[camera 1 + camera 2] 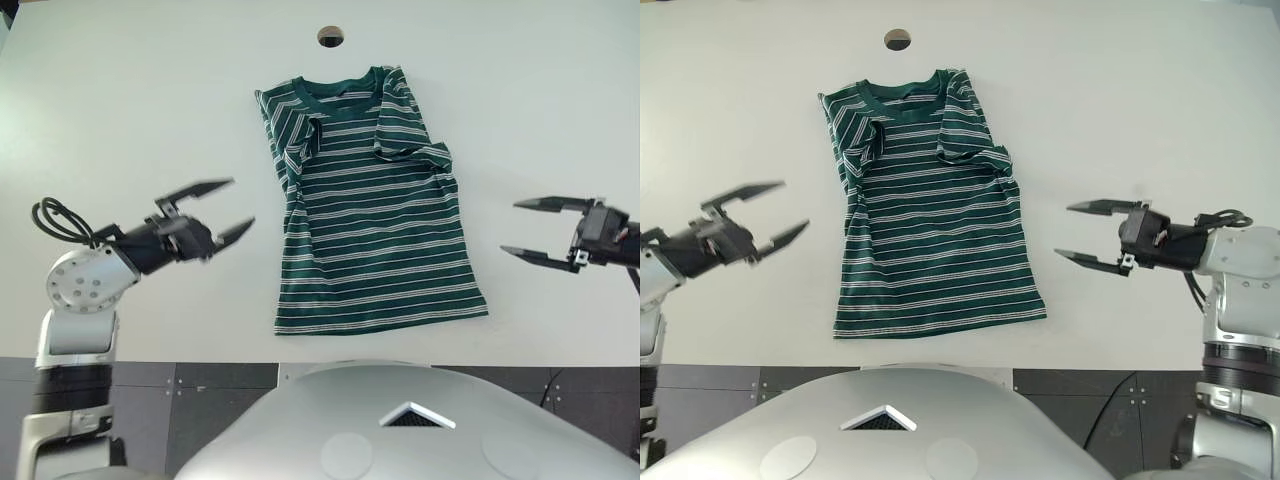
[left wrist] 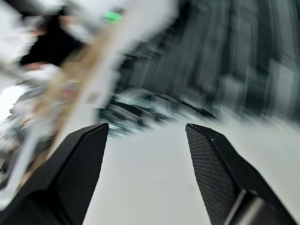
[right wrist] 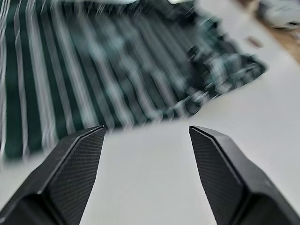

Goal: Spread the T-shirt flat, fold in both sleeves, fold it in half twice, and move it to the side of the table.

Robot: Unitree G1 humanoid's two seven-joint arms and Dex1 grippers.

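A green T-shirt with white stripes lies flat on the white table, collar toward the far edge, both sleeves folded in over its chest. My left gripper hovers open just left of the shirt's left edge, nothing between its fingers. My right gripper stands open to the right of the shirt, level with its lower half, also holding nothing. The right wrist view shows the striped shirt beyond the open fingertips. The left wrist view is blurred, with the shirt ahead of the spread fingers.
A round hole sits in the table beyond the collar. Bare tabletop stretches on both sides of the shirt. The table's near edge runs just below the shirt's hem, with dark floor beyond it.
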